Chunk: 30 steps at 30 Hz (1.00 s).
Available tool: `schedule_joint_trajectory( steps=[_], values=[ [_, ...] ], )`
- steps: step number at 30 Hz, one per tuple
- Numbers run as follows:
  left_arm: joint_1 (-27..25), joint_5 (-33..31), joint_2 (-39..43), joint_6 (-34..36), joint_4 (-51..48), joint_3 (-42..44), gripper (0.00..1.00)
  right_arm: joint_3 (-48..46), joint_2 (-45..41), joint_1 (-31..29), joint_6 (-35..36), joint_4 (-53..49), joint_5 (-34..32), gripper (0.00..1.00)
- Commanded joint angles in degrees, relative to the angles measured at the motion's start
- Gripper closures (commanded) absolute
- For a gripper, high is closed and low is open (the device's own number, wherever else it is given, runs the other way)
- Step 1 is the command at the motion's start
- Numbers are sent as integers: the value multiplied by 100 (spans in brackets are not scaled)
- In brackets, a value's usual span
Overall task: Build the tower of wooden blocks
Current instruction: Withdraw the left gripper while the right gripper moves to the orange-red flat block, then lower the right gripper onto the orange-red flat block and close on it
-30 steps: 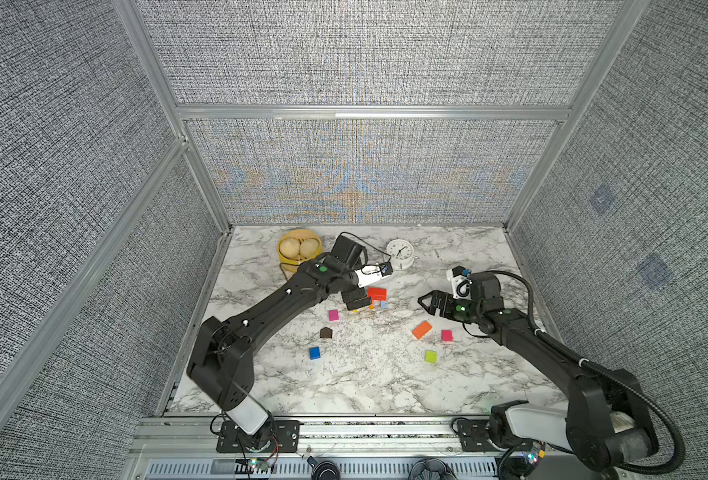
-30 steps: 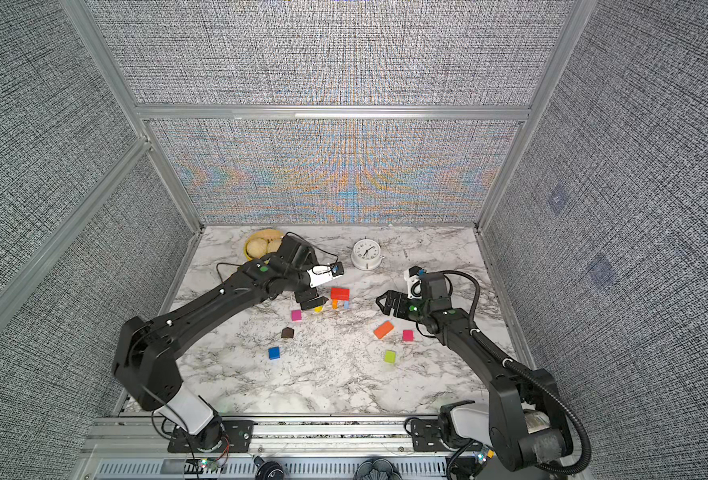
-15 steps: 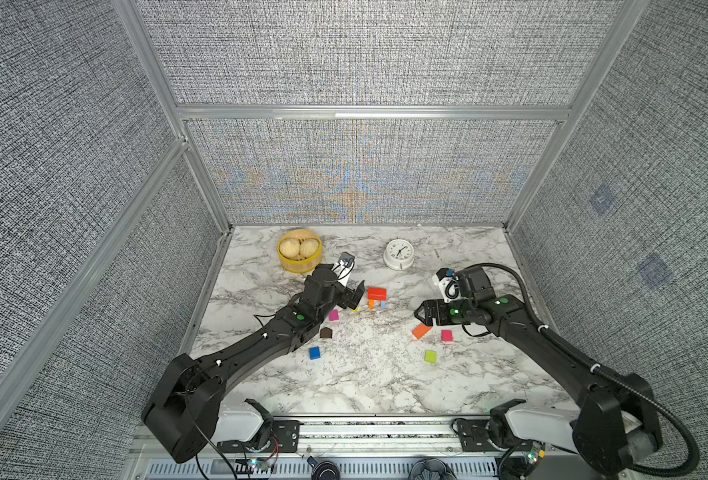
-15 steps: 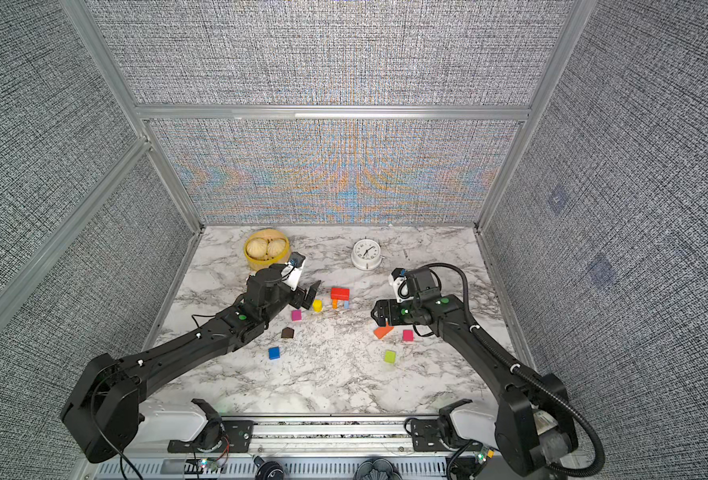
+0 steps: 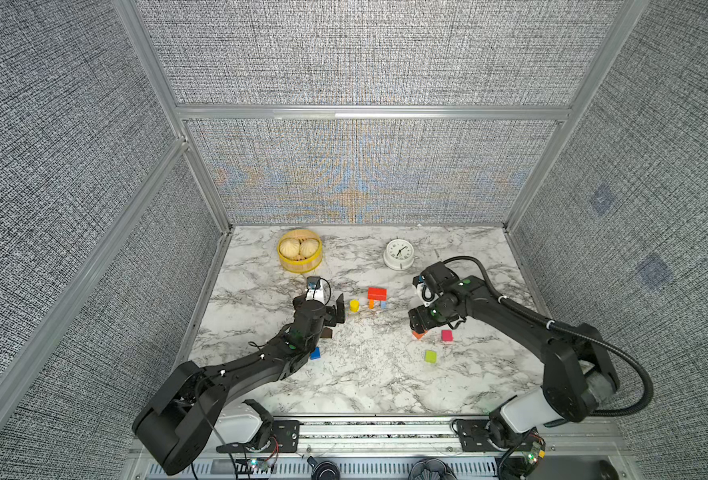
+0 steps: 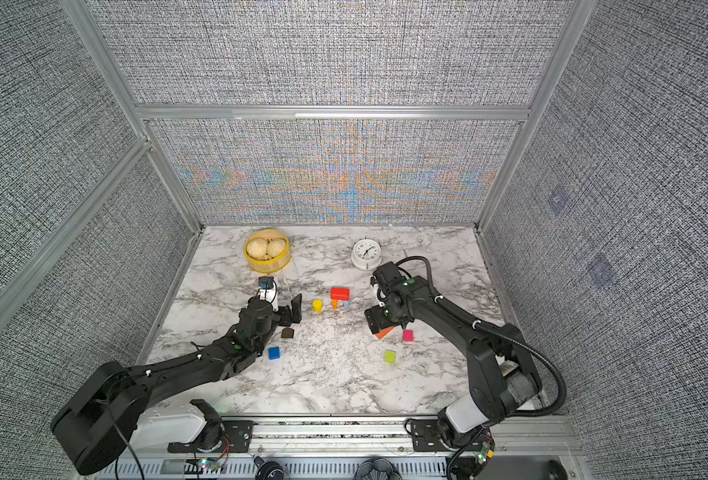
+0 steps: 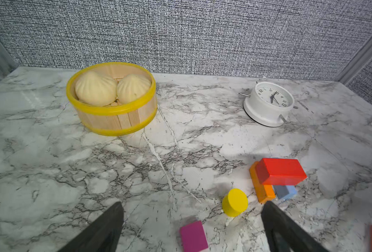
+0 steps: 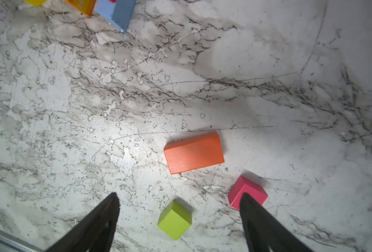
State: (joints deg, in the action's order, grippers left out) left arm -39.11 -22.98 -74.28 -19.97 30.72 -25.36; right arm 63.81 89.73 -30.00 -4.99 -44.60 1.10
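The tower is a red brick [image 5: 377, 293] [image 6: 339, 293] [image 7: 280, 171] lying across an orange leg [image 7: 261, 189] and a light-blue leg [image 7: 285, 192]. A yellow cylinder [image 5: 354, 306] [image 7: 234, 201] stands just left of it. My left gripper [image 5: 332, 316] [image 7: 192, 203] is open and well above the table, left of the cylinder, with a magenta cube [image 7: 193, 236] on the marble between its fingers. A brown house piece [image 5: 327, 332] and a blue cube [image 5: 314, 353] lie near that arm. My right gripper [image 5: 420, 328] [image 8: 179, 194] hangs open just above the orange brick [image 8: 193, 152] [image 6: 385, 332], with the pink cube [image 8: 248, 192] and green cube [image 8: 174, 220] close by.
A yellow steamer basket [image 5: 300, 266] [image 7: 113, 122] with two buns stands at the back left. A white alarm clock [image 5: 399, 253] [image 7: 269, 102] stands at the back, right of centre. Grey fabric walls close the marble table [image 5: 364, 382] on three sides.
The left gripper has drawn back from the red brick toward the front left and come down a little. The right gripper has come down over the orange brick, its jaws a little narrower.
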Motion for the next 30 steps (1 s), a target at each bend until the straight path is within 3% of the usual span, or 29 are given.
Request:
schedule_joint_trajectory(
  steps=[1, 18, 30],
  values=[
    [9, -186, -326, 43, 831, 67, 1, 225, 269, -59, 335, -760, -553, 11],
    [9, 14, -343, 247, 960, 216, 1, 1190, 1644, 7, 753, -1235, -331, 15],
    [13, 123, -409, 301, 1006, 177, 1, 1476, 2030, 263, 1035, -1402, -114, 20]
  ],
)
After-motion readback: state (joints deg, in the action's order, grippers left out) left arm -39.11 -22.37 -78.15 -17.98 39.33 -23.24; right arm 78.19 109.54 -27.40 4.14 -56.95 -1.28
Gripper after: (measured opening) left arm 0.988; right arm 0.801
